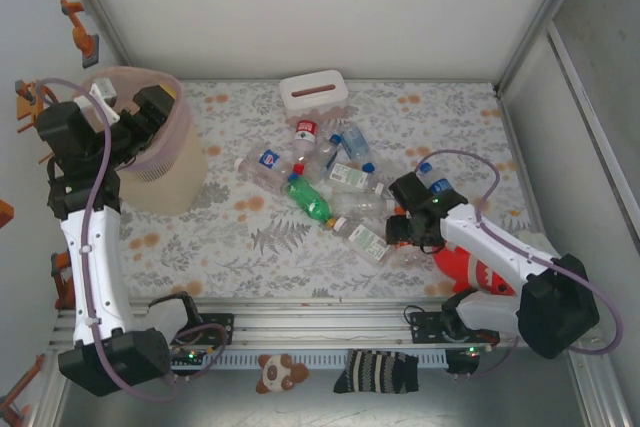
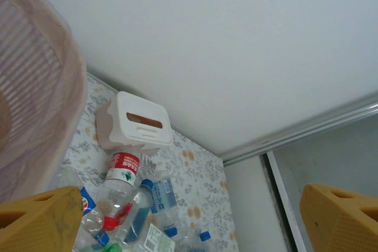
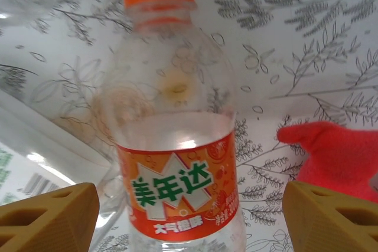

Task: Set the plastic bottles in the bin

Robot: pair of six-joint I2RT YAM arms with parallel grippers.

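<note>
Jaws of the right gripper point(image 3: 189, 219) are set apart, and the orange-label bottle point(image 3: 177, 163) is framed between them with a gap on either side. Its long axis is laid straight ahead, cap farthest. The left gripper point(image 2: 190, 219), jaws also apart, is seen beside the bin point(image 2: 35, 87), well off; the right is judged nearer.

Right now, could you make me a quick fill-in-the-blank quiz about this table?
1. The bottle between the fingers of the right gripper has an ____ cap.
2. The pink bin stands by the ____ arm.
3. The plush shark is coloured ____.
Missing words: orange; left; red.
</note>
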